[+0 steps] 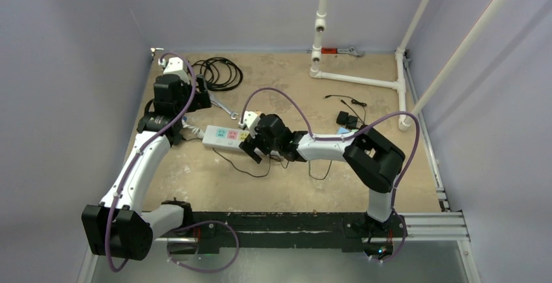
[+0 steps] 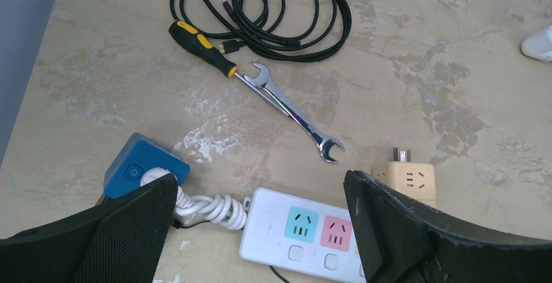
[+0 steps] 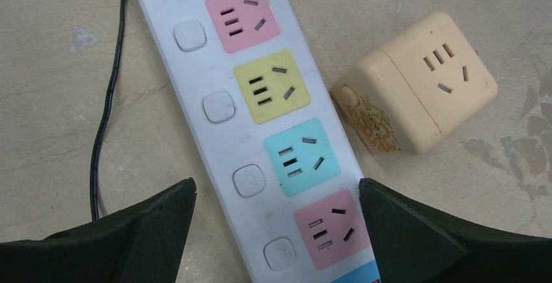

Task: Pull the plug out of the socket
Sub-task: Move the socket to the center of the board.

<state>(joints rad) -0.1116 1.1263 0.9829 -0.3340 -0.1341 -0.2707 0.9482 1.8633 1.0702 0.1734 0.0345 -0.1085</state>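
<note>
Plug (image 3: 416, 84), a beige cube, is out of the power strip (image 3: 260, 120) and lies on the worktop (image 3: 52, 101) just beside its pink and yellow sockets. Right gripper (image 3: 276, 195): jaws apart, holding nothing, straddling the strip. Left gripper (image 2: 260, 182): jaws wide apart, empty, over the screwdriver and wrench.

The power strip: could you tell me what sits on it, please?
On the power strip the visible sockets are empty; the beige cube plug lies beside it. The right claw covers one end.
</note>
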